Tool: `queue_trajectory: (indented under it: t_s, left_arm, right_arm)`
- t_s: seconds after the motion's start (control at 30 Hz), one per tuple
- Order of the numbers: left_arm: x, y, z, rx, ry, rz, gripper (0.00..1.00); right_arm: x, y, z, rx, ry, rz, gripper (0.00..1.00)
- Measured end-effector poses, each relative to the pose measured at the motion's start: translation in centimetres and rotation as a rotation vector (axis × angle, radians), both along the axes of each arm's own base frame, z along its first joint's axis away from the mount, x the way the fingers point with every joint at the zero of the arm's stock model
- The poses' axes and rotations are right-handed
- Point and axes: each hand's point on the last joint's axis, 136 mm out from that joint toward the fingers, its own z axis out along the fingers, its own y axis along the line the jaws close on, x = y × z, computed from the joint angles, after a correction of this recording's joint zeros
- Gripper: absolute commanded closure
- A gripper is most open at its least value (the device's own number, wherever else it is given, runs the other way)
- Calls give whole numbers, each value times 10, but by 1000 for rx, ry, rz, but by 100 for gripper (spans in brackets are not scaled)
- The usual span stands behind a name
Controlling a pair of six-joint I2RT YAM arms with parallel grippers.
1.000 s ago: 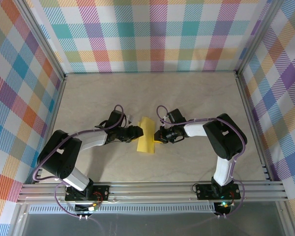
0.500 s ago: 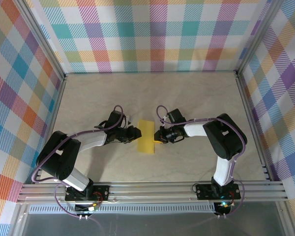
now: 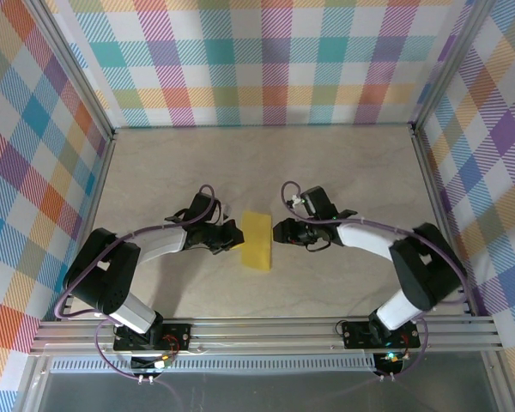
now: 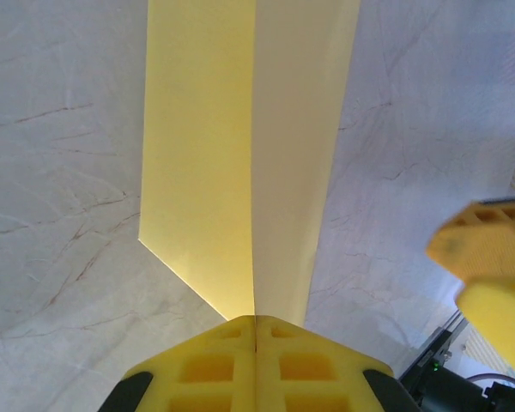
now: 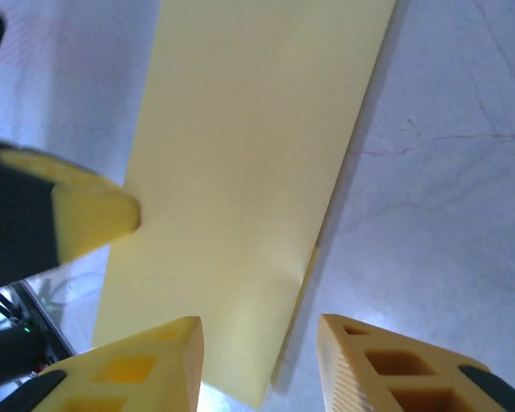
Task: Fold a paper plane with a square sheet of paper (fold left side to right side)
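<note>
Folded yellow paper (image 3: 257,240) is laid on the table (image 3: 343,172), between both grippers. Paper's left edge is pinched by the left gripper (image 3: 238,234), pressed together. Right gripper (image 3: 279,232) is spread just right of paper. Edges should be aligned and the crease pressed flat before release.

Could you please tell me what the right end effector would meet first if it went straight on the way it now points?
Probably the folded yellow sheet of paper: its edge lies just ahead of the right end effector, between its open fingers.
</note>
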Motion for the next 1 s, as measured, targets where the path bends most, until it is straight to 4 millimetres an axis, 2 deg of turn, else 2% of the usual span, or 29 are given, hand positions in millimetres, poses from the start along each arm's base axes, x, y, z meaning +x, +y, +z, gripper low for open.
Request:
queue_trajectory:
  t_s: [0.1, 0.23, 0.43, 0.57, 0.63, 0.77, 0.9, 1.0]
  left_arm:
    - [1, -3, 5, 4, 21, 3, 100]
    - [-2, -4, 6, 13, 58, 17, 100]
    - [-6, -6, 6, 22, 96, 34, 100]
    - [-8, -8, 5, 26, 106, 39, 100]
    - [-9, -10, 4, 29, 117, 42, 100]
    - [-12, -10, 2, 41, 128, 43, 100]
    - [-12, -11, 2, 42, 134, 50, 100]
    - [-12, -10, 1, 44, 138, 59, 100]
  right_arm:
    - [-21, 3, 9, -51, -89, 58, 47]
    - [-51, 18, 12, -135, -205, 169, 41]
    - [-91, 36, 3, -279, -375, 327, 29]
    - [-109, 45, -6, -359, -465, 408, 24]
    - [-111, 46, -15, -411, -491, 434, 23]
    - [-104, 52, -25, -490, -528, 449, 22]
    - [-92, 62, -24, -524, -571, 444, 23]
    - [-85, 67, -18, -530, -604, 434, 27]
